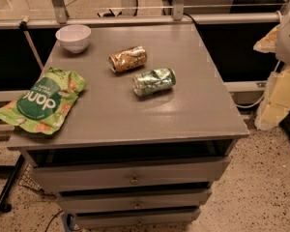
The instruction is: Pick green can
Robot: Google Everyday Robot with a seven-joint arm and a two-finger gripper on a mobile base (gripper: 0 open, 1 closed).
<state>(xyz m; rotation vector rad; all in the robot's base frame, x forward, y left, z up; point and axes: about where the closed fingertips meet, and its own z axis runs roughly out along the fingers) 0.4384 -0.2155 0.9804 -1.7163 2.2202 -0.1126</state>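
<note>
The green can (154, 81) lies on its side near the middle of the grey cabinet top (193, 110), with its silver ends pointing left and right. It has a green and white mottled label. A golden-brown can (128, 58) of the same size lies on its side just behind and to the left of it, apart from it. My gripper is in view. Its white rounded body and cream-coloured fingers show at the right edge, beside the cabinet and well away from the cans.
A white bowl (73, 37) stands at the back left corner. A flat green snack bag (43, 101) lies over the left edge. Drawers (134, 179) are below the top. My gripper's cream-coloured fingers are held open to the right. A rail (135, 19) runs behind.
</note>
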